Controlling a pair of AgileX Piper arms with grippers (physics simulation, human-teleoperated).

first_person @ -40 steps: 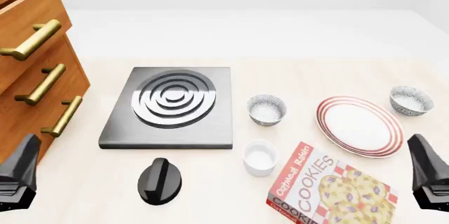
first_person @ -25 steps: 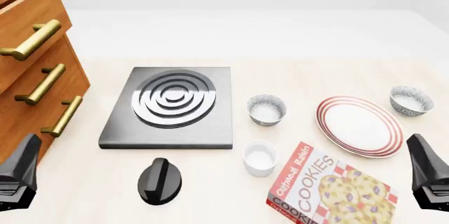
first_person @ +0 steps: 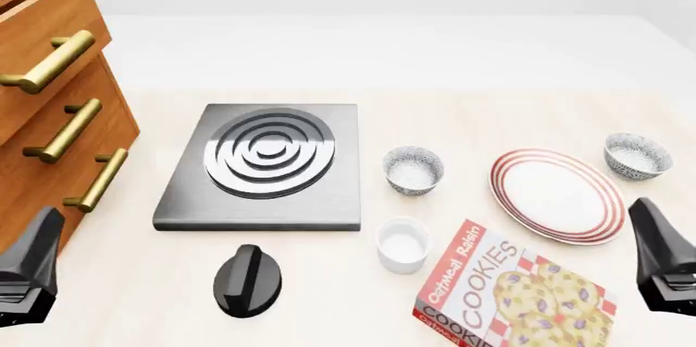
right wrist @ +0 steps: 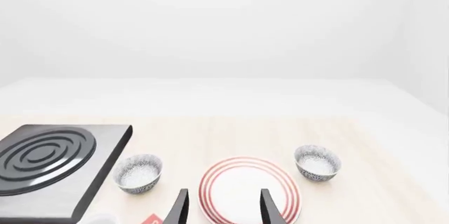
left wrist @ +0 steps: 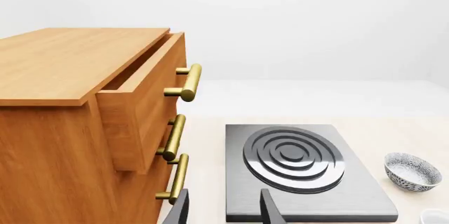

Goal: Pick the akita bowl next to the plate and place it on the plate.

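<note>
Two speckled grey-black bowls flank the red-ringed white plate [first_person: 558, 195] [right wrist: 249, 187]. The akita bowl [first_person: 637, 155] [right wrist: 318, 163] sits almost against the plate's far right edge. Its look-alike [first_person: 413, 169] [right wrist: 138, 173] [left wrist: 412, 171] stands farther off, between plate and stove. My right gripper [first_person: 656, 237] [right wrist: 223, 209] hovers open and empty at the near right, short of the plate. At the near left, beside the drawers, my left gripper [first_person: 39, 241] [left wrist: 224, 211] is open, holding nothing.
A grey stove plate [first_person: 266, 164] with silver rings lies centre-left, a black knob [first_person: 248, 280] in front of it. A white ramekin [first_person: 403, 243] and a cookies box [first_person: 511, 290] sit near the front. A wooden drawer cabinet [first_person: 55, 103] fills the left side, top drawer slightly open.
My right gripper has crept slightly up and to the left, toward the plate. The left gripper and all objects have stayed put.
</note>
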